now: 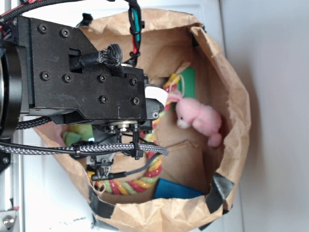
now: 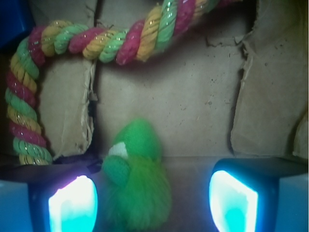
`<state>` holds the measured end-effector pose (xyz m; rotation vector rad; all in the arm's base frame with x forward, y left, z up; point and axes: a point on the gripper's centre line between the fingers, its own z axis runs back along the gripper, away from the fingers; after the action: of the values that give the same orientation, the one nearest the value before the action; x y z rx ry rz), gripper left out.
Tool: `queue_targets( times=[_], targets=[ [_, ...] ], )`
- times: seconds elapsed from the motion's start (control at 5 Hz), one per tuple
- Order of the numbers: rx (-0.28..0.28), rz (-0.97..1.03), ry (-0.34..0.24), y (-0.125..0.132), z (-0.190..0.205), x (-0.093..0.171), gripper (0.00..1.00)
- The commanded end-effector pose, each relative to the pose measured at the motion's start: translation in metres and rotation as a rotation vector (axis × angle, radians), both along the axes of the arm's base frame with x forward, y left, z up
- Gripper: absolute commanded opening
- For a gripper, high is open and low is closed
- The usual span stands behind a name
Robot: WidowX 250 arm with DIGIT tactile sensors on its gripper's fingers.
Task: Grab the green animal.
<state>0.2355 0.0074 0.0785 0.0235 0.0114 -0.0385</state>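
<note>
Nearest us in the wrist view, the gripper [image 2: 153, 200] stands open, its two glowing fingers [image 2: 72, 205] apart, and the green animal [image 2: 135, 181] lies between them, closer to the finger at seven o'clock. Beyond it at eleven o'clock curls the rope [image 2: 96, 43] on the bag floor [image 2: 193, 96]. Farther off, at about three o'clock in the exterior view, we see the pink bunny [image 1: 199, 118], with what seems a blue block [image 1: 176, 189] at five o'clock.

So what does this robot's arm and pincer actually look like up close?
The arm is boxy, matte black plastic, studded with round black screws. Braided grey-and-black cables run along it, held by zip ties, with red and green wires near the top. The pincer has two dark fingers whose flat pads look glowing pale cyan in the wrist view.
</note>
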Motion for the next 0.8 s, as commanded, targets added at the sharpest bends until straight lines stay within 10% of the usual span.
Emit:
queue_targets(
  times=[0.0,0.6],
  targets=[
    [0.009,-0.054,-0.050,-0.014,0.005,0.001,1.00],
    [0.049,-0.079,-0.005,-0.034,-0.024,0.005,1.00]
  ],
)
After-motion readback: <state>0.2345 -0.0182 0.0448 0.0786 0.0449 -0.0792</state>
